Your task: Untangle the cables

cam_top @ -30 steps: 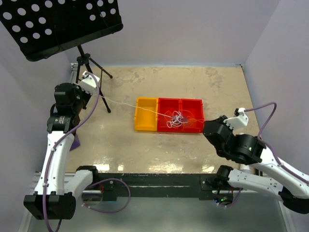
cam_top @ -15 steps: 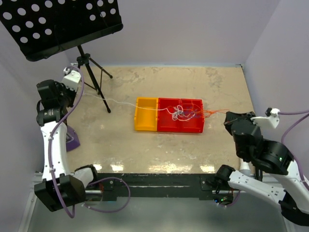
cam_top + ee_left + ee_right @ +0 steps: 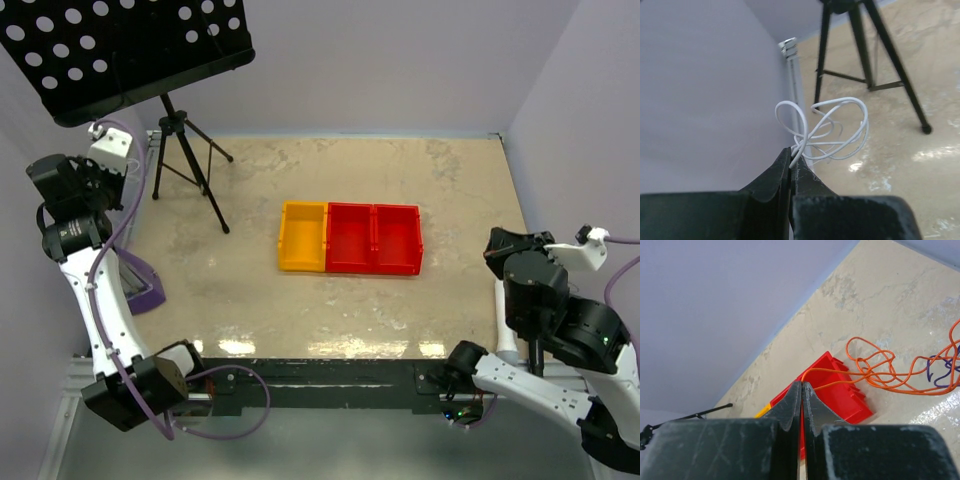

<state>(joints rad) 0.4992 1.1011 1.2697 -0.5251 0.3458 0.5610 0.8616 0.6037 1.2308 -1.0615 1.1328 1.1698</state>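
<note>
I count one yellow-orange plastic bin [image 3: 302, 236], two red plastic bins [image 3: 349, 238], one thin white cable [image 3: 832, 144], one orange cable [image 3: 880, 377], one purple cable [image 3: 930, 372] and one black music stand [image 3: 120, 55].

Mottled beige table [image 3: 300, 320] with an orange bin [image 3: 302, 237], two adjoining red bins [image 3: 350, 240], a black tripod [image 3: 190, 150]

White cable [image 3: 827, 144] looped; orange cable [image 3: 866, 375] & purple cable [image 3: 930, 371] intertwined.

Overhead rear view, wrist closeups, table [image 3: 250, 300] shared
</note>
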